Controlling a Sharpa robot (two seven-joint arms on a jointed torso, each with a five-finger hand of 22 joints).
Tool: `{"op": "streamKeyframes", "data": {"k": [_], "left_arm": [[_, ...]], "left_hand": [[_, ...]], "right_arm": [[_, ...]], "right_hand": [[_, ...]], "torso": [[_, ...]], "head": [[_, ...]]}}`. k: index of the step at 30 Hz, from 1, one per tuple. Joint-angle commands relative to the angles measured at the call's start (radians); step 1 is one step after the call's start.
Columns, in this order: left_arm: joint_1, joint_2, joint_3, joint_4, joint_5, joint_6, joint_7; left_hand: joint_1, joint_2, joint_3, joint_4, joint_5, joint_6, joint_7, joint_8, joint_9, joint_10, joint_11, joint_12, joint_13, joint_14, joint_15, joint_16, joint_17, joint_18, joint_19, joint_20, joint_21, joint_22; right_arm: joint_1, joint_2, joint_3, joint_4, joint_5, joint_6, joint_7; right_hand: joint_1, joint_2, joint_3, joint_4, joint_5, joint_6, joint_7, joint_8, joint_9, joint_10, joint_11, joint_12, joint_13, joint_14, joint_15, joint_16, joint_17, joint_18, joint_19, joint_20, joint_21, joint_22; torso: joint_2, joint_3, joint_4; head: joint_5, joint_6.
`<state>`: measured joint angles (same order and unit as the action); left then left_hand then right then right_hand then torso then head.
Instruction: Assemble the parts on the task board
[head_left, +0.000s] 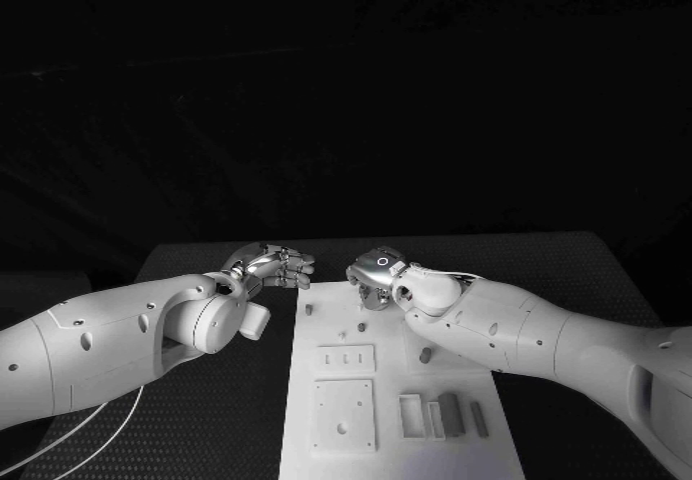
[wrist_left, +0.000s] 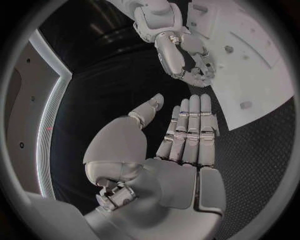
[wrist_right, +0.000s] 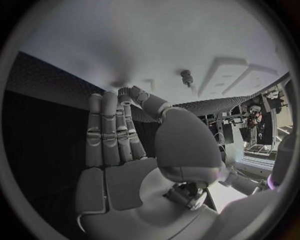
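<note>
Left hand (head_left: 270, 266), centre-left of the head view, just off the board's far left corner, fingers straight and together, holding nothing. Task board (head_left: 387, 425) runs lengthwise from centre to bottom. Right hand (head_left: 378, 278) over its far end, a small round part between thumb and fingers. Loose parts (head_left: 450, 412) lie lower right, nearer the robot, by the right arm.

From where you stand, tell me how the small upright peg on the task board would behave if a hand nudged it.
The peg stands upright on the task board, narrow for its height, so a sideways nudge would probably tip it unless it is seated in a hole, which I cannot tell. It looks round, so once down it may roll. It seems rigid and light.
</note>
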<state>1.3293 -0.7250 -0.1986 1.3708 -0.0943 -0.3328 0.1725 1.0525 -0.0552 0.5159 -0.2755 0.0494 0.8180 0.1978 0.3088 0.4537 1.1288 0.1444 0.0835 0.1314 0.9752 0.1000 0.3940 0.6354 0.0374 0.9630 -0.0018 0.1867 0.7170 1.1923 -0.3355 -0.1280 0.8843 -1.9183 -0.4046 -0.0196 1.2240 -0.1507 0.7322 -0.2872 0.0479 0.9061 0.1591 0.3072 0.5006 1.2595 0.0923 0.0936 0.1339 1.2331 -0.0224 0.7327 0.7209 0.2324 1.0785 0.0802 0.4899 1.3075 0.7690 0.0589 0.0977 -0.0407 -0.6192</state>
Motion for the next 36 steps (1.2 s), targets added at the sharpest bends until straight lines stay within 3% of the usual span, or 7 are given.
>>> {"op": "streamKeyframes", "data": {"k": [1,13,25,27,31,34,36], "left_arm": [[0.001,0.003,0.001,0.0,0.003,0.015,0.005],[0.001,-0.003,0.001,0.0,0.003,0.012,0.004],[0.001,-0.007,0.001,0.0,0.003,0.008,0.004],[0.001,-0.006,0.001,-0.003,0.003,0.008,0.004],[0.001,-0.011,0.001,-0.006,0.003,0.005,0.006],[0.001,-0.016,0.001,-0.005,0.004,0.002,0.01],[0.001,-0.015,0.001,-0.006,0.004,0.004,0.01]], "left_hand": [[-0.005,-0.006,-0.004,0.003,0.003,-0.008,0.0,-0.005,-0.001,-0.004,0.002,-0.006,-0.001,-0.004,0.001,-0.006,0.002,0.005,-0.006,0.003,-0.006,0.001],[-0.005,-0.006,-0.004,0.003,0.003,-0.009,0.001,-0.006,-0.002,-0.005,0.002,-0.007,-0.002,-0.003,0.002,-0.007,0.003,0.005,-0.006,0.003,-0.006,0.001],[-0.004,-0.007,-0.004,0.002,0.003,-0.01,0.001,-0.006,-0.002,-0.005,0.002,-0.008,-0.002,-0.003,0.002,-0.009,0.004,0.005,-0.006,0.003,-0.007,0.002],[-0.004,-0.007,-0.004,0.002,0.003,-0.01,0.001,-0.006,-0.002,-0.005,0.002,-0.008,-0.002,-0.003,0.002,-0.009,0.004,0.005,-0.006,0.003,-0.007,0.002],[-0.004,-0.007,-0.004,0.002,0.003,-0.01,0.001,-0.006,-0.002,-0.005,0.002,-0.008,-0.002,-0.003,0.002,-0.009,0.004,0.005,-0.007,0.003,-0.007,0.002],[-0.004,-0.006,-0.004,0.002,0.003,-0.009,0.001,-0.005,-0.002,-0.004,0.002,-0.008,-0.002,-0.003,0.002,-0.009,0.005,0.005,-0.007,0.003,-0.007,0.002],[-0.003,-0.006,-0.003,0.002,0.003,-0.009,0.001,-0.005,-0.002,-0.004,0.002,-0.008,-0.002,-0.003,0.002,-0.009,0.005,0.005,-0.007,0.003,-0.007,0.002]], "right_arm": [[-0.001,-0.001,-0.001,-0.007,0.029,0.001,-0.003],[-0.001,-0.021,-0.001,0.023,0.055,-0.032,-0.004],[0.001,-0.063,0.0,0.079,0.071,-0.092,0.001],[0.003,-0.078,0.004,0.096,0.085,-0.099,0.008],[0.015,-0.131,0.035,0.168,0.104,-0.066,0.013],[0.022,-0.181,0.085,0.224,0.09,-0.048,0.013],[0.033,-0.198,0.093,0.237,0.092,-0.026,0.009]], "right_hand": [[-0.018,-0.014,-0.005,-0.001,0.002,-0.017,0.006,-0.009,-0.004,-0.019,0.007,-0.013,-0.002,-0.001,0.012,-0.005,-0.002,0.029,-0.007,0.003,0.002,0.023],[-0.054,-0.055,-0.002,0.01,0.002,-0.084,0.026,-0.042,-0.018,-0.103,0.034,-0.03,-0.029,-0.03,0.037,-0.015,-0.006,0.029,-0.035,0.017,-0.006,0.021],[-0.068,-0.072,-0.001,0.016,0.002,-0.096,0.028,-0.044,-0.02,-0.121,0.038,-0.027,-0.037,-0.041,0.041,-0.016,-0.006,0.029,-0.046,0.022,-0.008,0.022],[-0.068,-0.072,-0.001,0.016,0.002,-0.096,0.028,-0.044,-0.02,-0.121,0.038,-0.027,-0.037,-0.041,0.041,-0.016,-0.006,0.029,-0.046,0.022,-0.008,0.022],[-0.067,-0.075,0.001,0.02,0.002,-0.08,0.02,-0.034,-0.016,-0.115,0.036,-0.022,-0.037,-0.035,0.039,-0.009,-0.004,0.029,-0.04,0.02,-0.003,0.024],[-0.067,-0.064,-0.003,0.026,0.002,-0.031,0.005,-0.004,-0.004,-0.019,0.003,0.031,-0.01,-0.01,0.009,0.022,0.015,0.029,-0.019,0.01,0.018,0.026],[-0.065,-0.063,-0.005,0.025,0.002,-0.011,0.002,0.008,0.002,0.025,-0.012,0.056,0.006,-0.009,-0.003,0.03,0.02,0.029,-0.014,0.007,0.024,0.026]], "torso": [[-0.001,-0.0001,-0.0018],[-0.002,0.0006,-0.0013],[-0.002,0.0042,-0.0053],[-0.003,0.0049,-0.0021],[-0.004,0.0035,-0.0017],[-0.006,0.0058,-0.0078],[-0.006,0.0069,-0.0099]], "head": [[0.0,-0.002],[0.0,-0.002],[0.002,0.01],[0.001,0.013],[0.002,0.021],[0.006,0.03],[0.008,0.032]]}}
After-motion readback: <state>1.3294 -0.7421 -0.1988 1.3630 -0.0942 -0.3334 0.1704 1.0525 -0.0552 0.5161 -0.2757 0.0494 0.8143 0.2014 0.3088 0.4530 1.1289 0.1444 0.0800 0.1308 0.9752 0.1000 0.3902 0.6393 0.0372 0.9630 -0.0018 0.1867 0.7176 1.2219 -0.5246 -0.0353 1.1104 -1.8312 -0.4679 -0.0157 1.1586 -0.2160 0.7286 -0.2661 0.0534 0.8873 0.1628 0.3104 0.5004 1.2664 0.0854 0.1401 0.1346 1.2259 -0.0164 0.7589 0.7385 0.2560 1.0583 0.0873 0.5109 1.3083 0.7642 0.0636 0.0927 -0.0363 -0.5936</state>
